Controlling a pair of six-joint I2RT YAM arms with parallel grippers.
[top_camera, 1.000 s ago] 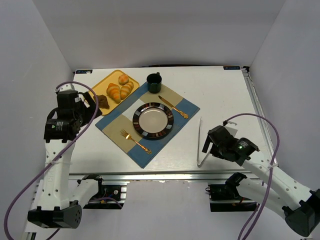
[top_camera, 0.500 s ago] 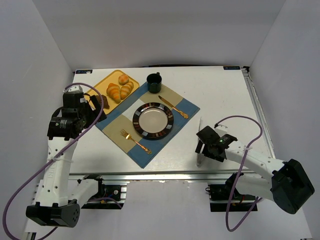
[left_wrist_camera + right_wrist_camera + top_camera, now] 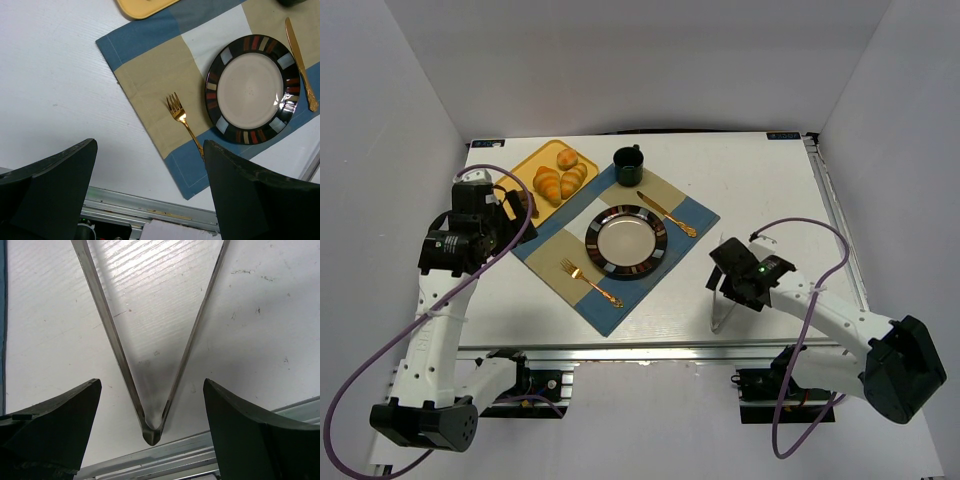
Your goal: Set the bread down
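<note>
The croissant (image 3: 548, 185) is seen on the yellow tray (image 3: 525, 166) at the table's far left, beside a roll (image 3: 576, 176) and a small bun (image 3: 566, 158). The dark brown chunk (image 3: 527, 202) is found on the tray's near end, partly masked by the left arm. The left gripper (image 3: 150, 145) is held apart and empty above the placemat (image 3: 150, 75), where a fork (image 3: 182, 122), plate (image 3: 252, 89) and knife (image 3: 299, 62) are laid. The right gripper (image 3: 150, 382) is spread wide over the tongs (image 3: 152, 432), which lie untouched on the table (image 3: 760, 190).
</note>
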